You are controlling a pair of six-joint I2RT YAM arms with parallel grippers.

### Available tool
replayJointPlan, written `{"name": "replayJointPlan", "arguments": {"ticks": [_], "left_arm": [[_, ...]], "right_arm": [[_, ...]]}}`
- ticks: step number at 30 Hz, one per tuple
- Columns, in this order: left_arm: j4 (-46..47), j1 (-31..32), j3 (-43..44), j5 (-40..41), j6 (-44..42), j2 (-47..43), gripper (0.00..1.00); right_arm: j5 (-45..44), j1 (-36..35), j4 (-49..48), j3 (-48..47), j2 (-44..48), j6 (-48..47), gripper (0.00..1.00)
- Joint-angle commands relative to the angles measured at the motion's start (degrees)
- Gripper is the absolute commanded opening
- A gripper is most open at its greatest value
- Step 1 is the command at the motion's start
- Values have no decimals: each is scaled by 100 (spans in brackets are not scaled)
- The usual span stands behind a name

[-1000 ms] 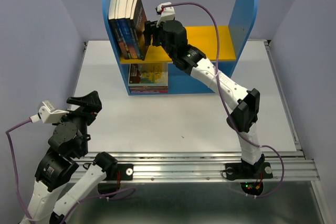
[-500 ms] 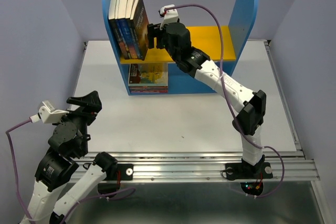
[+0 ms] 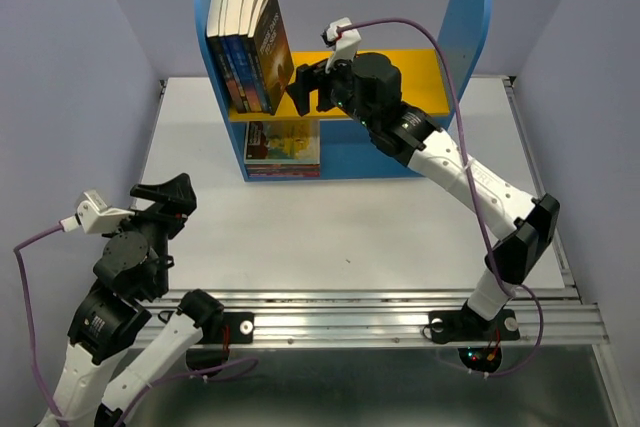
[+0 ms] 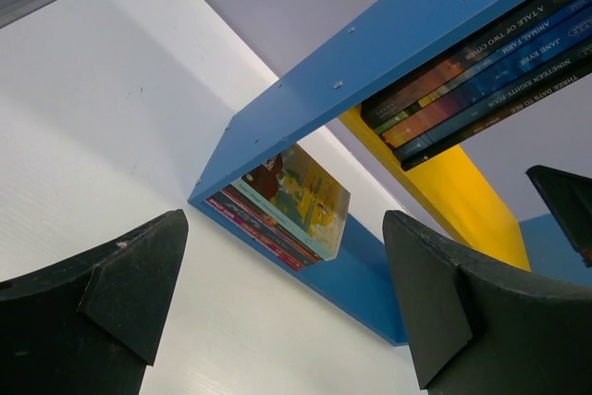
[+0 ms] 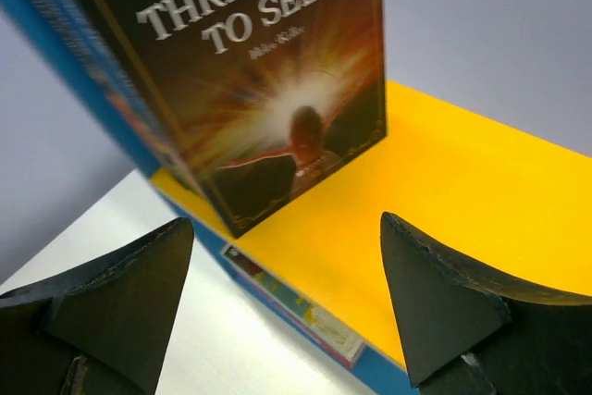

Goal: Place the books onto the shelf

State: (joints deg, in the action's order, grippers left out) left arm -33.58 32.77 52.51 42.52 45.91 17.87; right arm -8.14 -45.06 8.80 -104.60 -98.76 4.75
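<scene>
Books [image 3: 245,47] on shelf [image 3: 470,37]: row at left end of upper board, stack beneath. Right gripper [image 3: 308,89] spread, empty, beside row; left gripper [image 3: 162,199] spread, empty, well before shelf. Paperbacks likely light, slick; pinch across covers.

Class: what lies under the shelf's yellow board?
A flat stack of books, yellow cover on top. Only edges of the lower ones show; their covers are hidden.

Soft, even light falls from above. The white table [image 3: 300,217] is bright without glare, with only faint shadows under the arms. The top view is sharp throughout. In both wrist views the black fingers [image 4: 120,293] close to the lens show little detail.
</scene>
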Motion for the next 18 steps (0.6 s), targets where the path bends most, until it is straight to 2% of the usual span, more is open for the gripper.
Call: {"name": "replayJointPlan", "arguments": {"ticks": [1, 2, 3, 4, 7, 10, 11, 12, 18], "left_arm": [[194, 1, -66, 2, -108, 41, 99], [186, -8, -57, -7, -109, 50, 99], [194, -8, -57, -33, -126, 59, 99], [194, -8, -57, -42, -118, 68, 99], [159, -8, -65, -95, -117, 85, 99], [63, -8, -39, -174, -91, 111, 99], [2, -8, -39, -226, -56, 146, 99], [-34, -8, -48, -253, -47, 164, 99], [-201, -8, -180, -420, 119, 375, 99]], "right_arm": [[822, -3, -63, 185, 375, 78, 88], [1032, -3, -1, 255, 445, 122, 90], [1060, -3, 17, 316, 489, 183, 99], [1078, -3, 17, 395, 550, 253, 100], [894, -3, 8, 913, 963, 806, 100], [560, -3, 8, 1730, 1612, 1141, 100], [420, -3, 8, 2289, 1814, 1438, 100], [306, -3, -1, 2295, 2034, 1597, 100], [-723, -3, 60, 4874, 4062, 2863, 100]]}}
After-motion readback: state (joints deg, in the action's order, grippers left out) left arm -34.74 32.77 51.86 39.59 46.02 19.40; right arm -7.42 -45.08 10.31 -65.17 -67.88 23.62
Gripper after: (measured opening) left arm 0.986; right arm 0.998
